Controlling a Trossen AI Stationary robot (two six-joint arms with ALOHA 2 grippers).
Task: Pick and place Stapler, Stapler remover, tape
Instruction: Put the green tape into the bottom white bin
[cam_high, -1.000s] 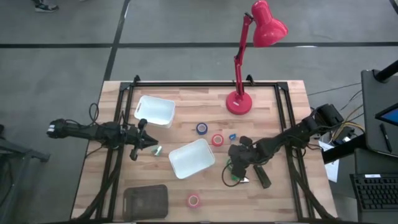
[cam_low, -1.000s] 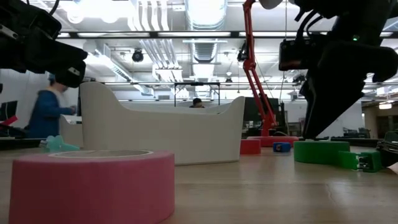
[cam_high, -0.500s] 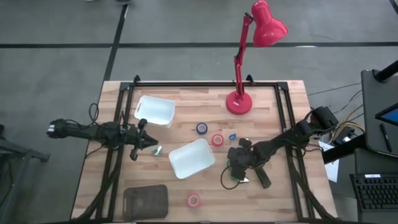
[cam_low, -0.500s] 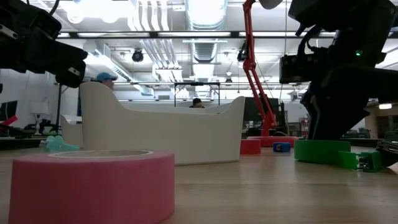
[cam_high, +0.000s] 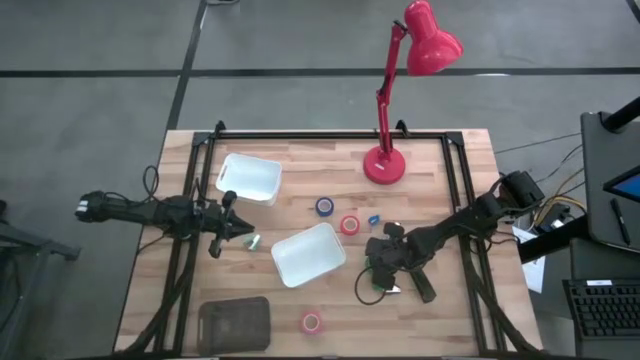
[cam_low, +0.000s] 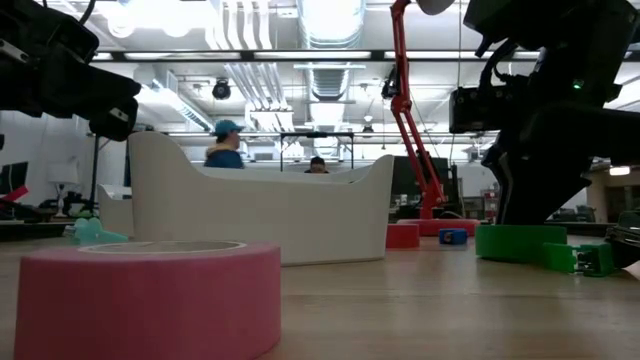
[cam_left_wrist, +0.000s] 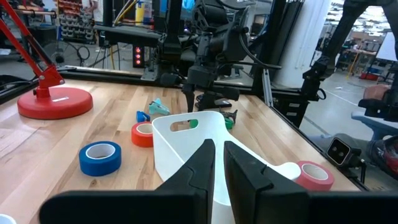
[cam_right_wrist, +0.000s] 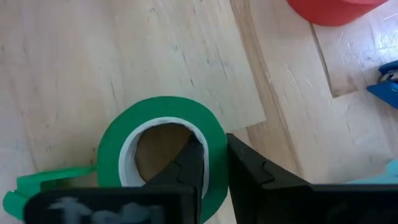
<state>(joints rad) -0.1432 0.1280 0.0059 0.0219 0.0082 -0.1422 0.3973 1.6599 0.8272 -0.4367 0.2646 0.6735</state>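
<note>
Two arms work over the wooden bench (cam_high: 300, 165). The right gripper (cam_right_wrist: 211, 163) is low on the bench's right part, and its fingers pinch the wall of the green tape (cam_right_wrist: 163, 152): one finger is inside the pale core, the other outside the ring. The roll lies flat on the wood, just right of the near white bin (cam_high: 308, 255). A green loose piece (cam_low: 578, 257) lies touching or just beside the roll; I cannot tell which. The stapler (cam_high: 422, 284) lies on the bench just beside the right gripper, on its near right side.

The left gripper (cam_left_wrist: 217, 163) waits above the left part of the bench, with its fingers narrow, only a thin gap between them, and nothing held.

The blue tape (cam_high: 324, 206) and the red tape (cam_high: 349, 225) lie near each other in the middle of the bench, beyond the near white bin. The pink tape (cam_high: 311, 321) lies at the near edge. A second white bin (cam_high: 249, 179) stands at the far left, and a red lamp (cam_high: 384, 160) stands at the far side. A person (cam_low: 226, 145) shows in the room behind.
</note>
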